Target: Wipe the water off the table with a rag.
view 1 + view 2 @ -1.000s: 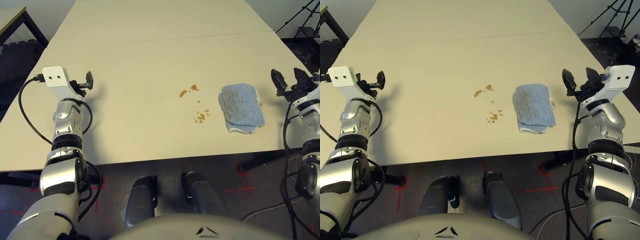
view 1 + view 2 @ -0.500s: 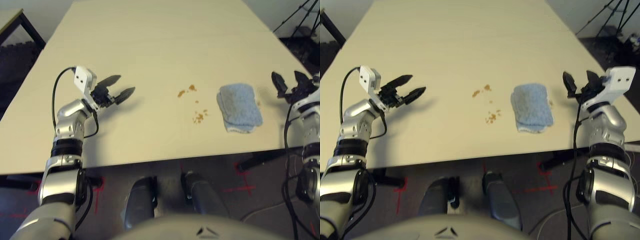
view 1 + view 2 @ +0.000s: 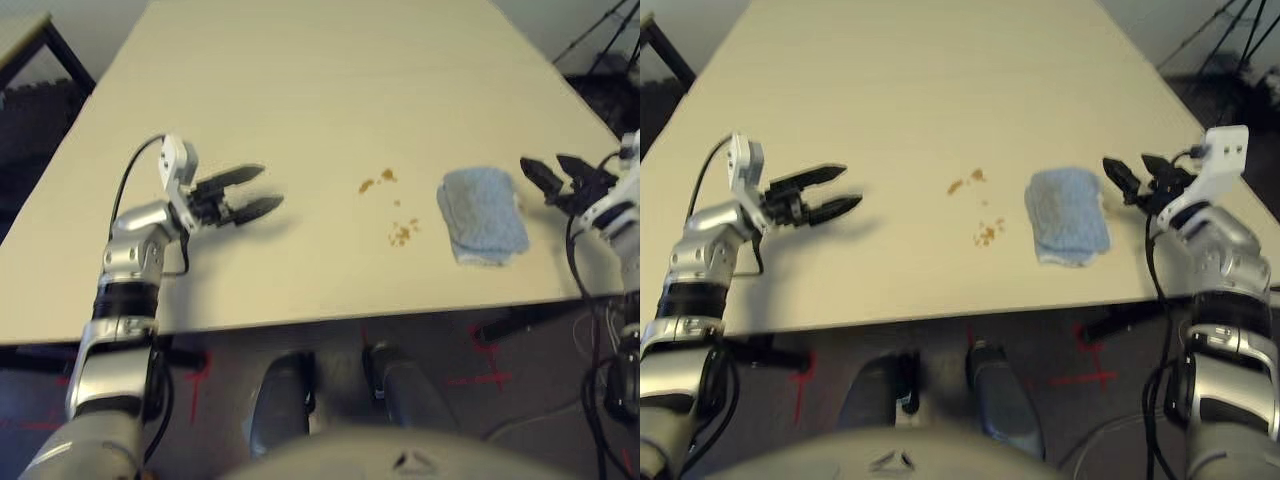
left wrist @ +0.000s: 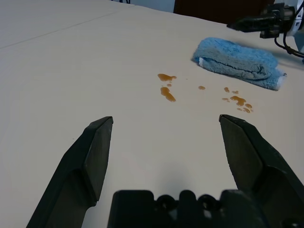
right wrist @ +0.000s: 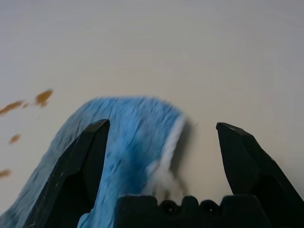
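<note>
"Beside the right gripper, on its inner side, lies the rag, folded; what could fail?"

"Its jaws are spread and empty. Closing too high might pinch only the top layer, unfolding it."

"And the water?"

"Beyond the rag from that gripper; a careless drag could smear it."

Dark floor with red marks, and what seems a tripod beyond.
</note>
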{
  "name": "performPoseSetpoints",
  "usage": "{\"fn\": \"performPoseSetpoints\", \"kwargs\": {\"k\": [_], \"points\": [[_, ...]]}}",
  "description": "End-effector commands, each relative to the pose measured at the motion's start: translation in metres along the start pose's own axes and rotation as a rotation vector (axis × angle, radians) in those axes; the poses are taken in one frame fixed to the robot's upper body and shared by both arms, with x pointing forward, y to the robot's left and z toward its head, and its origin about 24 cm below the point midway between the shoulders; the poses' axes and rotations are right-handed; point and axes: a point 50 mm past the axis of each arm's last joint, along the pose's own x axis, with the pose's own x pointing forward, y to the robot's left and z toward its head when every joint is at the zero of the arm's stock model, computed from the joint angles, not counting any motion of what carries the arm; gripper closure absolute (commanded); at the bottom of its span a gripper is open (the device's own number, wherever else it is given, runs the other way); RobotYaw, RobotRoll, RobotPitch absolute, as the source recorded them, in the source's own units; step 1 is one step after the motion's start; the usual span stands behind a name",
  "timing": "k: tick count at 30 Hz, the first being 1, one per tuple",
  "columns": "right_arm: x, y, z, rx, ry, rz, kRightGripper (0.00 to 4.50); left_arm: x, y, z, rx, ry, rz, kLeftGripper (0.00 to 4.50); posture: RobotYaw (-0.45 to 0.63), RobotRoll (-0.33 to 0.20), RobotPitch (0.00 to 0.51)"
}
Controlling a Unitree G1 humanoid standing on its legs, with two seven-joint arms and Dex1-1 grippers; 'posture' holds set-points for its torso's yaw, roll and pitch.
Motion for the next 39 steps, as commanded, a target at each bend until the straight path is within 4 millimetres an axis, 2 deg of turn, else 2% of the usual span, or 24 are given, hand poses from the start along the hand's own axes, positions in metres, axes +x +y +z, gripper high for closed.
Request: {"fn": "performPoseSetpoints", "kwargs": {"k": [1,14,20,25,28,37,39], "points": [[0.000,0.010,-0.005,0.015,0.067,0.015,0.03,0.002,-0.001,-0.004,0.008,0.023,-0.003,0.00,-0.27,0.000,0.139],[0.009,0.026,-0.034,-0.009,0.178,0.011,0.03,0.004,-0.003,-0.004,0.008,0.024,-0.012,0.00,-0.27,0.000,0.142],[0.012,0.049,-0.052,-0.012,0.252,0.095,0.03,0.004,-0.002,-0.003,0.009,0.027,-0.012,0.00,-0.27,0.000,0.142],[0.010,0.056,-0.062,-0.043,0.306,0.111,0.03,0.004,-0.002,-0.003,0.006,0.026,-0.015,0.00,-0.27,0.000,0.144],[0.009,0.055,-0.064,-0.060,0.315,0.092,0.67,0.004,-0.003,-0.003,0.003,0.025,-0.017,0.00,-0.27,0.000,0.145],[0.012,0.049,-0.058,-0.103,0.303,0.054,4.01,0.005,-0.003,-0.003,0.003,0.024,-0.021,0.00,-0.27,0.000,0.147],[0.013,0.049,-0.055,-0.111,0.288,0.050,4.29,0.006,-0.003,-0.003,0.003,0.023,-0.021,0.00,-0.27,0.000,0.148]]}}
